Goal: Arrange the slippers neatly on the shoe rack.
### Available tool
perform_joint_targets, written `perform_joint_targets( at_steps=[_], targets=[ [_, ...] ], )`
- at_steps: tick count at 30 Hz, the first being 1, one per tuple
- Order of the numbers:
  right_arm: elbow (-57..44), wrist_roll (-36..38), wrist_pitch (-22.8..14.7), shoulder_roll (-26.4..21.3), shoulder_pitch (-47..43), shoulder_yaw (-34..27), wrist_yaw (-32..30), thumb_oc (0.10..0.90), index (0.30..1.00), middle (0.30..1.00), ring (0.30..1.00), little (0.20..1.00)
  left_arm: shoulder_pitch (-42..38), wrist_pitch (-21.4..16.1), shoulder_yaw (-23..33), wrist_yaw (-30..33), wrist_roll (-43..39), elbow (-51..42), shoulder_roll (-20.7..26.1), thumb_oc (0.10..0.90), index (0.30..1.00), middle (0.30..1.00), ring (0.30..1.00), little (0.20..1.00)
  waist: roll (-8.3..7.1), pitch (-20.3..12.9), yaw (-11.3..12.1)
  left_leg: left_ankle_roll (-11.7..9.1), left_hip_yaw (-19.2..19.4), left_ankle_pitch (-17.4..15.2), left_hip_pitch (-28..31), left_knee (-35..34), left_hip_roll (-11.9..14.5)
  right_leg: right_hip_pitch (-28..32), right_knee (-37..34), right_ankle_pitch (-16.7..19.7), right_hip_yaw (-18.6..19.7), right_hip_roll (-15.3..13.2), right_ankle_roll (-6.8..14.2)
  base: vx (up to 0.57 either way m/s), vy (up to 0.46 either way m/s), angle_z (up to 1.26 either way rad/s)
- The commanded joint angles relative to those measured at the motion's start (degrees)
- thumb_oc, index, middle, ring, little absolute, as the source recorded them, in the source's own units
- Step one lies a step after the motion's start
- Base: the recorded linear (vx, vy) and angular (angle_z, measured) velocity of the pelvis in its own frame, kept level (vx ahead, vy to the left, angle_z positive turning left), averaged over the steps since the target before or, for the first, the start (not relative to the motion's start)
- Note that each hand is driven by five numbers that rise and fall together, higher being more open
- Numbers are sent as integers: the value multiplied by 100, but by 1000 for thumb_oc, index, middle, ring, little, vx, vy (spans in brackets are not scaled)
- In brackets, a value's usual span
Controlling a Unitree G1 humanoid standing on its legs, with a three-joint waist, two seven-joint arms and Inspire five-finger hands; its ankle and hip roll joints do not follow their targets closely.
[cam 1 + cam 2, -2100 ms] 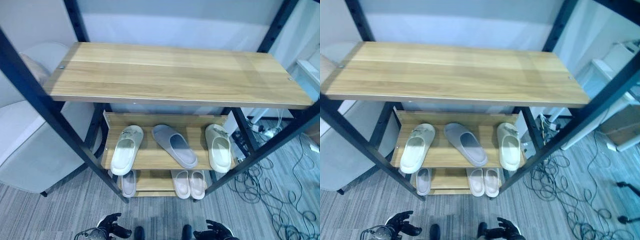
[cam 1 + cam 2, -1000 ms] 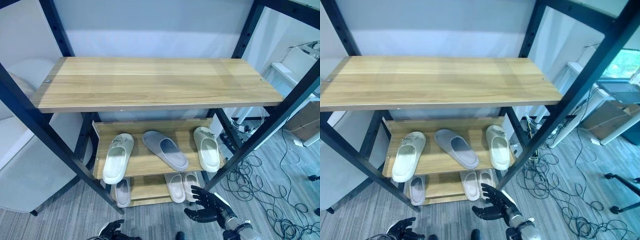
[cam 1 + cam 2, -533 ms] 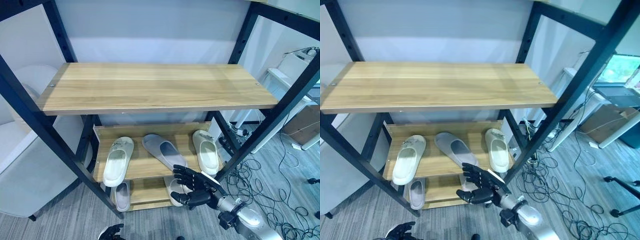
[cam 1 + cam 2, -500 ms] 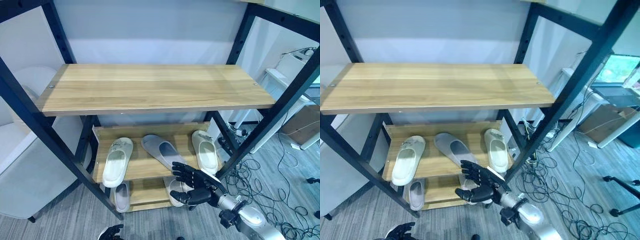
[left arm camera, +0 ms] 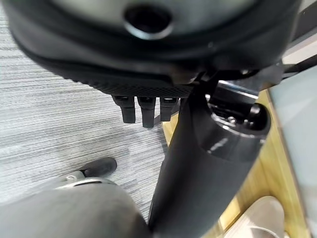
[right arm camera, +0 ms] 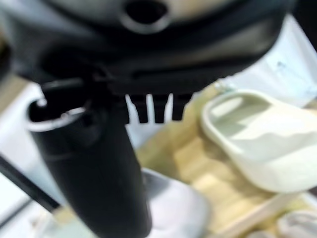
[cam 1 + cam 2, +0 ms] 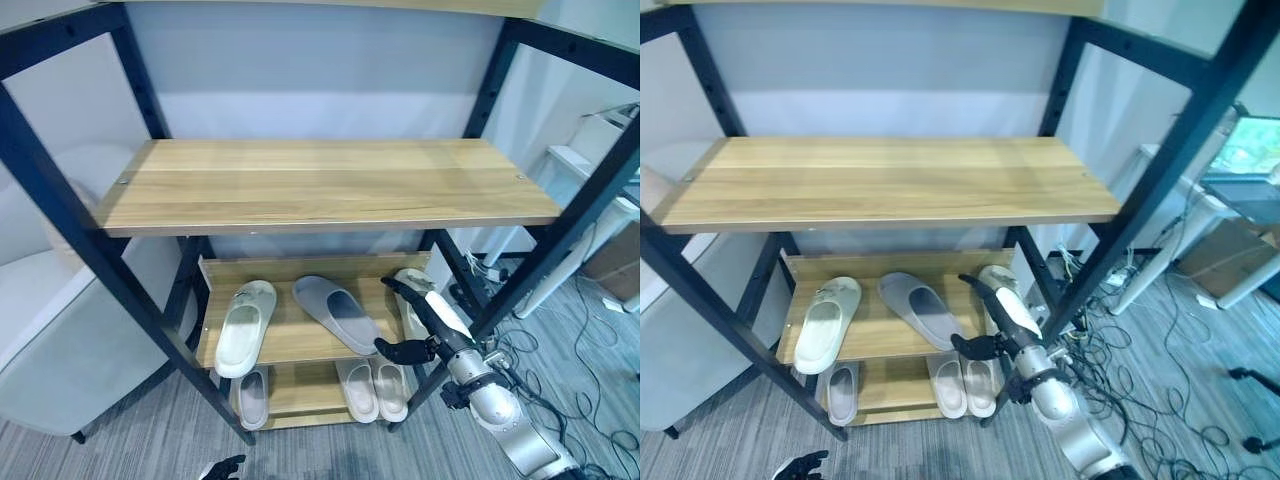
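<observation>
The right hand [image 7: 428, 318] reaches into the wooden middle shelf [image 7: 290, 335] with fingers [image 7: 395, 287] straight and open, between the grey foam slipper [image 7: 336, 312] and the cream slipper [image 6: 257, 144] at 3 o'clock. A second cream slipper [image 7: 243, 325] lies at 9 o'clock. The left hand [image 7: 222, 467] hangs low at 6 o'clock, fingers loosely open.

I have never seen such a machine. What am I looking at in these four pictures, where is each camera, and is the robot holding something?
This is a humanoid robot standing before a shoe rack. Two pictures come from the two eyes of a camera on its head, looking down. The other two come from cameras on its wrists, looking along each hand from very close.

On the middle shelf lie a cream slipper at the left, a grey slipper set at an angle in the middle, and a second cream slipper at the right. On the bottom shelf stand a single grey slipper and a pale pair.

The right hand reaches in at the middle shelf between the grey slipper and the right cream one, fingers straight, holding nothing. The left hand hangs low above the floor.
</observation>
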Motion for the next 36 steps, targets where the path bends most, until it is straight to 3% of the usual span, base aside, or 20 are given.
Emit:
perform_joint_targets(
  at_steps=[1,20,36],
  targets=[
    [-645,-169,-334,16,-420,-340,-538,800,900,900,900,900,-192,-138,-342,17,223,293,-315,800,900,900,900,900,118,27,99,-241,-396,-239,-92,45,29,46,74,-241,-90,105,425,38,5,27],
    [72,-10,-118,60,-924,-593,-955,800,900,900,900,900,-52,-74,-346,33,181,304,-224,800,900,900,900,900,66,119,391,-251,-650,-216,-196,45,-7,57,74,-324,-298,99,375,39,8,11],
    [832,329,-49,272,-1714,-148,-1054,800,900,900,900,900,-104,-45,-570,66,73,228,-191,800,900,900,900,900,64,175,575,-256,-756,-217,-271,45,-15,41,74,-374,-388,90,373,23,1,2]
  ],
)
